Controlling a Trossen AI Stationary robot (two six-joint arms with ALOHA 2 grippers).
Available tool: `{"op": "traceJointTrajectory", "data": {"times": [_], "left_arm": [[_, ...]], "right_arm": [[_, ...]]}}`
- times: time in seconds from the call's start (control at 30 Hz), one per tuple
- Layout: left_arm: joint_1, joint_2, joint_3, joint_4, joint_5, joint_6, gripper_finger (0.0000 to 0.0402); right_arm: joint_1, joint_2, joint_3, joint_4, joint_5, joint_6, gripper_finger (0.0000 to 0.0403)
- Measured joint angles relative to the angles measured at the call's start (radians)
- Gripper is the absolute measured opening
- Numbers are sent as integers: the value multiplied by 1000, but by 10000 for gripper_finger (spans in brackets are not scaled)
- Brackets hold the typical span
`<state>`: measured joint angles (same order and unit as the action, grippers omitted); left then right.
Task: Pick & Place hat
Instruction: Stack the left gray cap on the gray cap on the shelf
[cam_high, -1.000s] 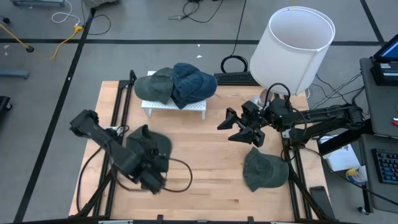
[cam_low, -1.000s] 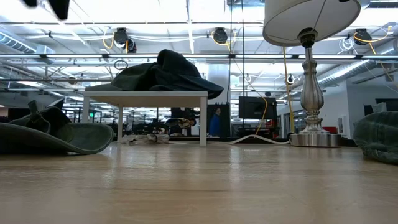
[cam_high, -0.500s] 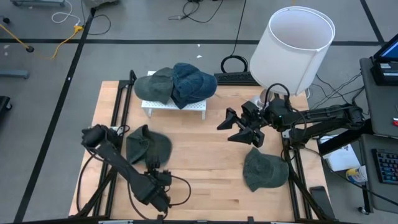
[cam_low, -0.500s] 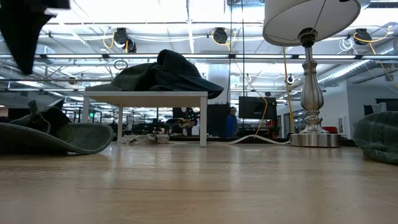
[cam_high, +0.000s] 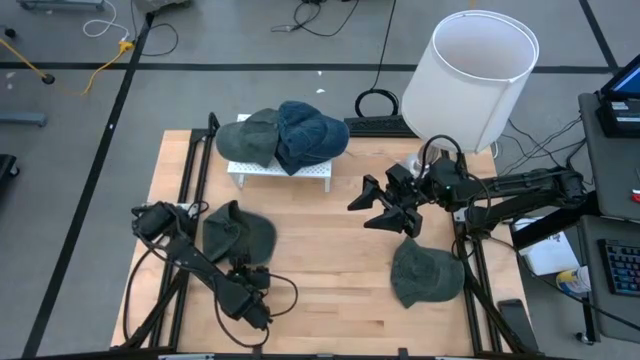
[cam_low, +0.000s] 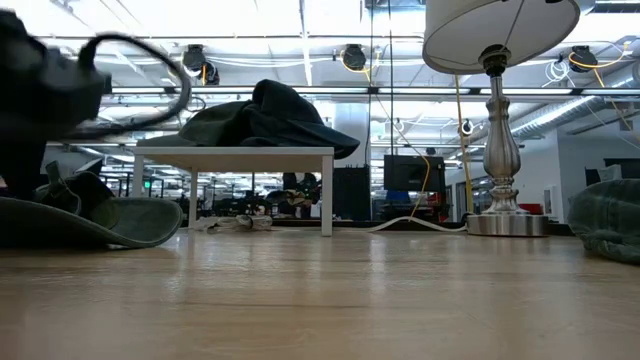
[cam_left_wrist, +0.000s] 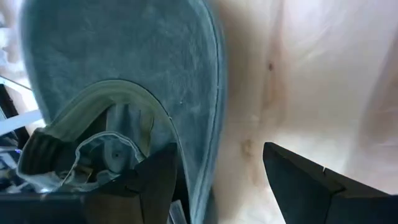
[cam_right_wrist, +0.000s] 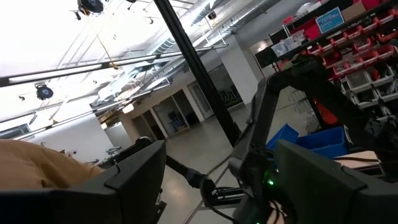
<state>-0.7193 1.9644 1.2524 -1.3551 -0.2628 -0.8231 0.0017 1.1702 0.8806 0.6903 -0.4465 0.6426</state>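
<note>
Hat (cam_high: 238, 234), grey-green and lying crown-down on the left side of the wooden table (cam_high: 330, 290), sits just ahead of the left gripper (cam_high: 246, 278), whose fingers (cam_left_wrist: 298, 177) stand partly open, holding nothing. In the left wrist view the hat's brim edge runs between the two fingers, one finger (cam_left_wrist: 155, 180) over the brim and the other over bare wood. The left gripper is low near the table's front edge, with open wood to its right.

The right gripper (cam_high: 380, 207) hangs above the middle of the table with its fingers spread and empty, pointing toward the left. A second grey-green hat (cam_high: 425, 274) lies below it near the right front corner, close to the table's right edge. At the back, a small white stand (cam_high: 280, 170) carries a green hat (cam_high: 250, 137) and a blue hat (cam_high: 308, 132), touching each other. A lamp (cam_high: 470, 75) with a white shade stands at the back right corner. Between the stand and the two lower hats the wood is bare.
</note>
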Motion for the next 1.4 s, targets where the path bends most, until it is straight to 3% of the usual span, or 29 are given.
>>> {"op": "traceJointTrajectory", "data": {"times": [0.33, 0.5, 0.7, 0.93, 1.17, 1.4], "left_arm": [[47, 0, -38, 0, -36, 17, 223], [47, 0, -38, 33, -40, 61, 142], [54, -3, -37, 80, 50, 117, 16], [69, -64, -29, 102, 123, 162, 8], [114, -299, -19, 126, 196, 174, 7], [175, -561, -19, 174, 334, 137, 7]], "right_arm": [[0, 0, 0, 0, 0, 0, 291], [0, 0, 0, 0, 0, 0, 290], [0, 0, 0, 0, 5, 0, 290], [0, 1, 0, 0, 5, 0, 290], [0, 1, 0, 0, 1, -28, 290], [0, 1, 0, -1, 1, -84, 290]]}}
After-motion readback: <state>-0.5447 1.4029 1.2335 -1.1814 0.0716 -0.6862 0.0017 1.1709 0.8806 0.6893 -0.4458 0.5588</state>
